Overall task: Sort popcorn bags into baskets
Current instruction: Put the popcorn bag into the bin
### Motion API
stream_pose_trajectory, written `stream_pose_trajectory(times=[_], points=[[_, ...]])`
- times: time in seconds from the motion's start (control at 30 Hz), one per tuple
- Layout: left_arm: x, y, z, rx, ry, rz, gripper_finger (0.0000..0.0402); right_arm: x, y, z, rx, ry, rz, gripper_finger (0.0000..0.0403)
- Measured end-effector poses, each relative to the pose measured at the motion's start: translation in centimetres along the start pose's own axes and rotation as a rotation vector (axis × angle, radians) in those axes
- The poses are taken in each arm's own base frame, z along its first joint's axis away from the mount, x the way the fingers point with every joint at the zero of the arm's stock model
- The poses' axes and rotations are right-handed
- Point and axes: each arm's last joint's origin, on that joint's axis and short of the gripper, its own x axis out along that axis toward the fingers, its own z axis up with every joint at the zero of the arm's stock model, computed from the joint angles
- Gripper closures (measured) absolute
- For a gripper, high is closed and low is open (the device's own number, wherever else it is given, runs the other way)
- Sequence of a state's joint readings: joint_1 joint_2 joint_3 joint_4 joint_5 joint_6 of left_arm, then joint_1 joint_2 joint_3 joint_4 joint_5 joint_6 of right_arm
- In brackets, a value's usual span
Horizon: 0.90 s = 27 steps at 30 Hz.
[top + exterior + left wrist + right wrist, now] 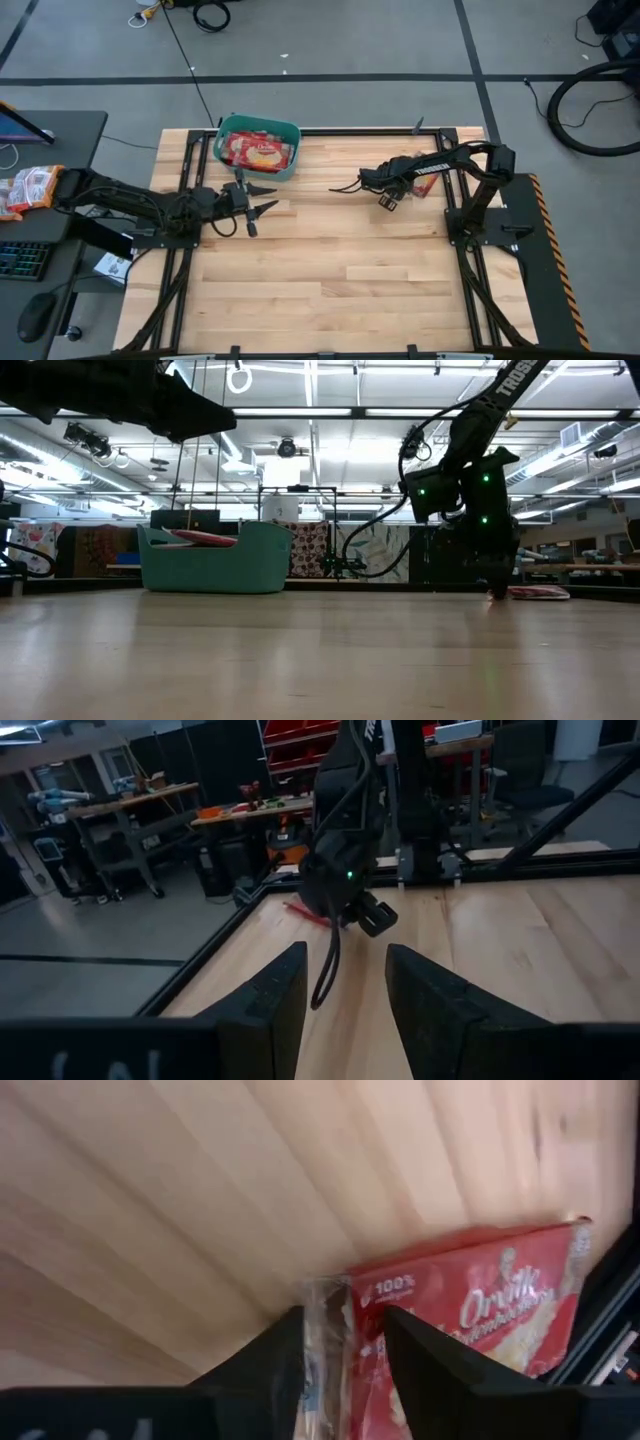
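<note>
The teal basket [258, 147] [215, 558] stands at the far left of the table, with red-orange popcorn bags [262, 152] lying inside it. One red popcorn bag [427, 187] [470, 1320] [540, 593] lies flat on the table at the far right. My right gripper [400, 186] [343, 1365] points down at that bag's left, sealed end, its open fingers on either side of the clear crimped edge [325, 1325]. My left gripper [262, 198] [345, 1010] hovers open in front of the basket, level, pointing toward the table's right. My right gripper comes from above, pointing down, with its fingers astride the bag's crimped end [325, 1325]. The bag lies flat on the table. Whether the fingers touch it I cannot tell.
More packets [25, 188] lie on a dark side desk off the table's left edge, beside a keyboard and mouse. A black frame rail [360, 131] runs along the table's far edge. Bare wood [330, 270] spreads across the middle and near side.
</note>
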State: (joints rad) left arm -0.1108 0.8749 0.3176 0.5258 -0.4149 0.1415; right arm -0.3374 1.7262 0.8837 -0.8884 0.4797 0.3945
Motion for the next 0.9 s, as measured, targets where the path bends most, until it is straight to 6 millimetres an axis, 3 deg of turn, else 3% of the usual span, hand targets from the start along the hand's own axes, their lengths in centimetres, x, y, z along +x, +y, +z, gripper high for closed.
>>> stream_pose_trajectory(times=[0.33, 0.57, 0.7, 0.9], points=[[0.0, 0.0, -0.2, -0.02, 0.016, -0.003, 0.026, 0.3, 0.2, 0.2, -0.08, -0.009, -0.016, 0.0385], [0.0, 0.0, -0.2, -0.018, 0.023, -0.004, 0.026, 0.0, 0.2, 0.1, -0.107, -0.013, -0.016, 0.0396], [0.0, -0.1, -0.4, -0.013, 0.035, -0.005, 0.026, -1.7, 0.5, -0.1, -0.133, -0.041, -0.004, 0.0397], [0.0, -0.4, -1.1, 0.023, 0.092, -0.085, 0.026, -6.6, 1.3, 0.4, -0.209, -0.144, 0.118, 0.0399]])
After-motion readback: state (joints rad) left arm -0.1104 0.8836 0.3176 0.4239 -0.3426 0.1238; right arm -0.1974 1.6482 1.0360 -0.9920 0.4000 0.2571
